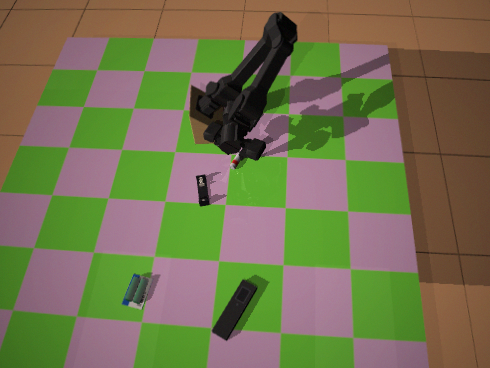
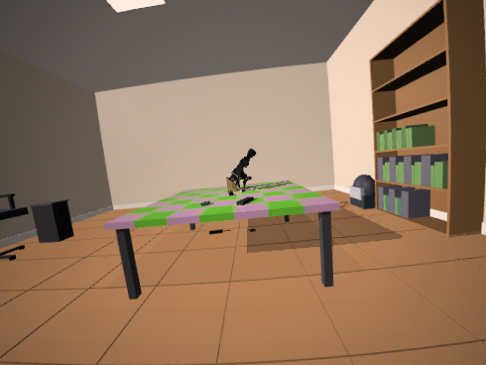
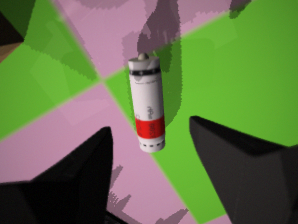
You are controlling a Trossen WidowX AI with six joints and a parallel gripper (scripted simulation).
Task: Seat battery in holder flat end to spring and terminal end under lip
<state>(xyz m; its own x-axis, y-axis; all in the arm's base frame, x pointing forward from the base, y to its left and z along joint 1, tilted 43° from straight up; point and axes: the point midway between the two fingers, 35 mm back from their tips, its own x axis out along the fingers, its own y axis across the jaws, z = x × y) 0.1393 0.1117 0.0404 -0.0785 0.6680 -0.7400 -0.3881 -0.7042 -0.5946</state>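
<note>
Battery (image 3: pixel 146 106) flat between spread, empty gripper (image 3: pixel 150 150) fingers, untouched; holder (image 1: pixel 202 189) mostly outside wrist view.

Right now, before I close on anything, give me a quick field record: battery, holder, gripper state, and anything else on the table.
battery: white with red band, lying on its side on the checkered table top, not in the holder
battery ends: terminal nub points away from the wrist camera, flat end toward it
holder: small black holder, apart from the battery, with nothing seated in it
gripper: open, one finger on each side of the battery, not touching it
other items: black remote, blue pack of green cells
seated: not yet
</note>
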